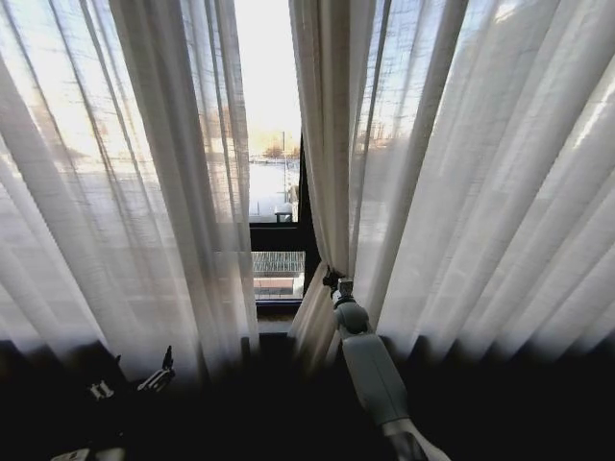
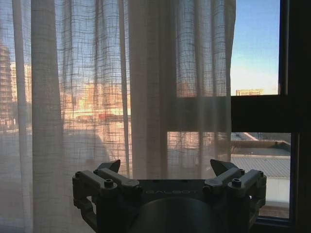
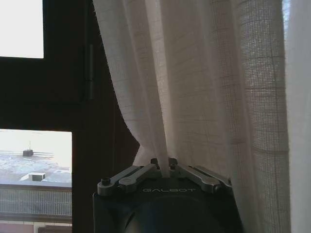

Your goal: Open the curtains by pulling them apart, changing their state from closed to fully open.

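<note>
Two sheer white pleated curtains hang before the window with a gap between them. The left curtain (image 1: 144, 173) hangs free; its inner edge is at the gap. My right gripper (image 1: 332, 280) is shut on the inner edge of the right curtain (image 1: 461, 173), bunching the fabric at the pinch. The right wrist view shows that fold of the right curtain (image 3: 194, 82) clamped between the closed fingers (image 3: 141, 174). My left gripper (image 2: 167, 177) is open and low, apart from the left curtain (image 2: 121, 87) ahead of it, and sits at the lower left in the head view (image 1: 159, 370).
A black window frame (image 1: 284, 235) with a horizontal bar shows through the gap, with rooftops and bright sky beyond. In the left wrist view the frame's bar (image 2: 260, 112) runs beside the curtain's edge. The floor area below is dark.
</note>
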